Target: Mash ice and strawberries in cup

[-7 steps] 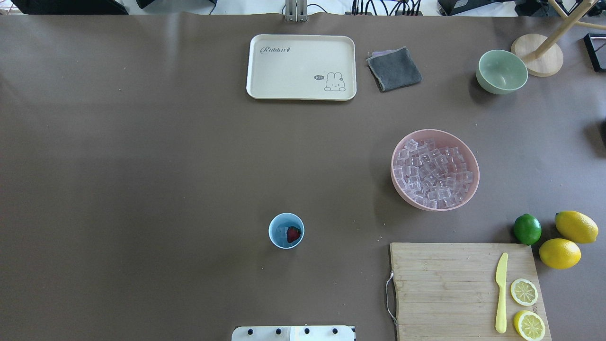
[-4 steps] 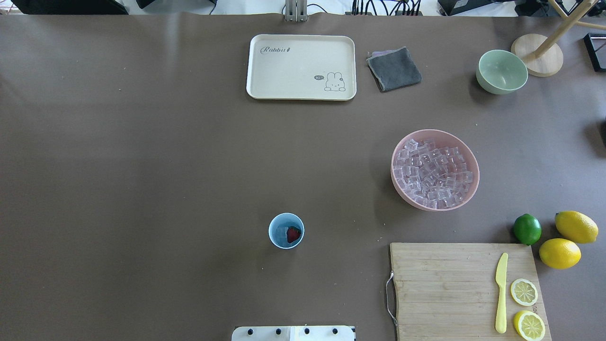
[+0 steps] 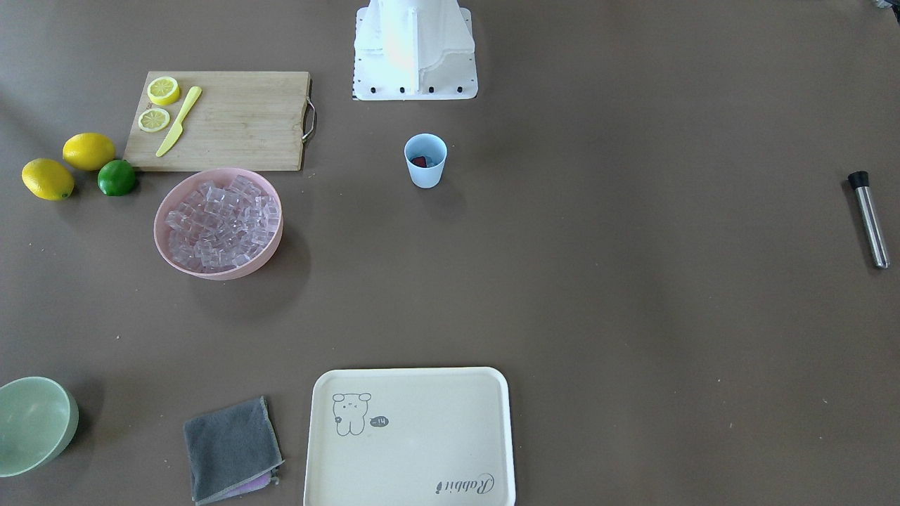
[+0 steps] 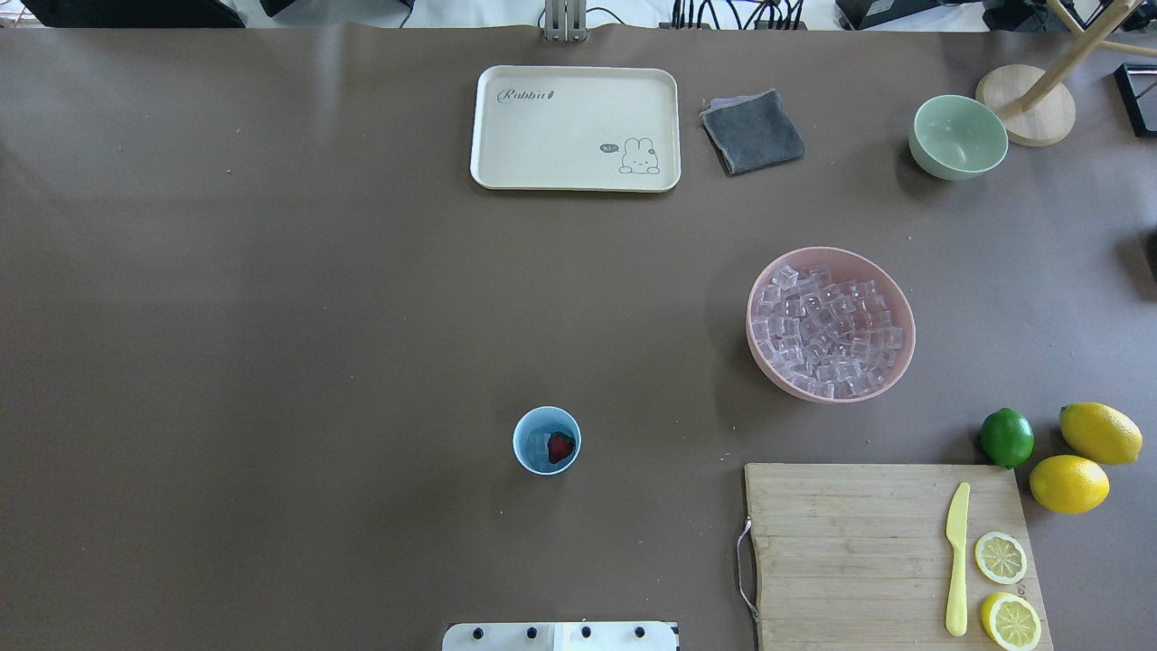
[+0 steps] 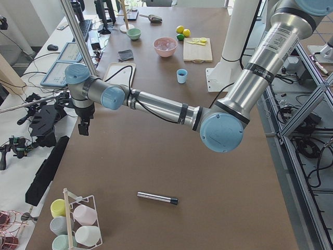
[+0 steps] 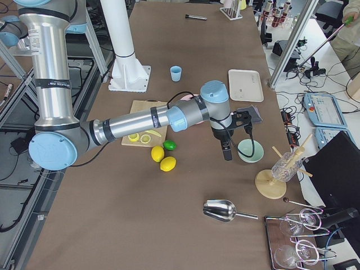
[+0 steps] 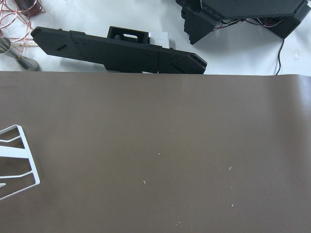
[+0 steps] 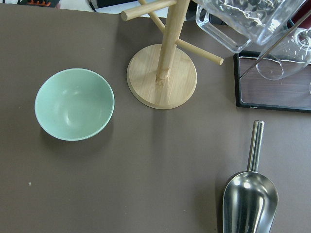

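The light blue cup (image 4: 547,440) stands near the robot's base, also seen as cup (image 3: 425,160). Inside it lie a dark red strawberry (image 4: 561,447) and a clear cube of ice (image 4: 540,443). More ice (image 4: 830,325) fills the pink bowl (image 4: 759,357) to the right. My left gripper (image 5: 83,126) hangs over the table's far-left edge, far from the cup; I cannot tell if it is open or shut. My right gripper (image 6: 226,153) hangs beside the pale green bowl (image 6: 250,151); its state I cannot tell either. Neither wrist view shows fingers.
A steel rod with a black tip (image 3: 869,219) lies far on my left side. A cream tray (image 4: 575,127), grey cloth (image 4: 752,132), cutting board (image 4: 850,551) with a yellow knife and lemon slices, lemons and a lime (image 4: 1006,438) sit around. A metal scoop (image 8: 250,199) and wooden stand (image 8: 162,75) lie beyond the green bowl.
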Motion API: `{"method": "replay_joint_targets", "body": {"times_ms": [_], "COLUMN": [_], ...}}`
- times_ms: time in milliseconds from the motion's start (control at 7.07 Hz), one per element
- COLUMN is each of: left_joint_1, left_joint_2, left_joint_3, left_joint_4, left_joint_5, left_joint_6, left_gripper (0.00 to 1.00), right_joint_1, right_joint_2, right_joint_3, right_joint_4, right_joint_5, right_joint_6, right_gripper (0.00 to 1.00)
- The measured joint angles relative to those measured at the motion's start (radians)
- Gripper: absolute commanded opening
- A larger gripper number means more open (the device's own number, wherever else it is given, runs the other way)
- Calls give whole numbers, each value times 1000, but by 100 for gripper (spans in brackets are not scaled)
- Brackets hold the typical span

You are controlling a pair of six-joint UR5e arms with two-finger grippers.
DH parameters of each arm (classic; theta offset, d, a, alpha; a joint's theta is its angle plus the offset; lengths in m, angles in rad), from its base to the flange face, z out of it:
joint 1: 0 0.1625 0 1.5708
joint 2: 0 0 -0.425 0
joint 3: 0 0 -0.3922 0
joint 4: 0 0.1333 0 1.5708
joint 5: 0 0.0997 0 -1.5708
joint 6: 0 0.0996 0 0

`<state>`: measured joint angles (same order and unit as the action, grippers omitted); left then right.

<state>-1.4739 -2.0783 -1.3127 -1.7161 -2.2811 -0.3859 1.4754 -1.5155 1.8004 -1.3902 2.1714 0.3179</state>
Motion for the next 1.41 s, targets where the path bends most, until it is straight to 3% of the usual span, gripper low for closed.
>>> {"method": "replay_joint_targets", "body": {"times_ms": [990,1414], "left_joint_1": [2,0], "left_joint_2": [18,20], "left_joint_3": [-10,-14], "left_joint_4": [-12,-7], "left_joint_5": [1,5], "left_joint_6": [3,102], "left_gripper": [98,98], "right_joint_1": [-1,-1], "right_joint_2": [20,23], "right_joint_3": [-53,-68], "right_joint_4": [4,47], "right_joint_5": [-1,-12], "right_joint_6": [4,3], "right_gripper": [100,100]}}
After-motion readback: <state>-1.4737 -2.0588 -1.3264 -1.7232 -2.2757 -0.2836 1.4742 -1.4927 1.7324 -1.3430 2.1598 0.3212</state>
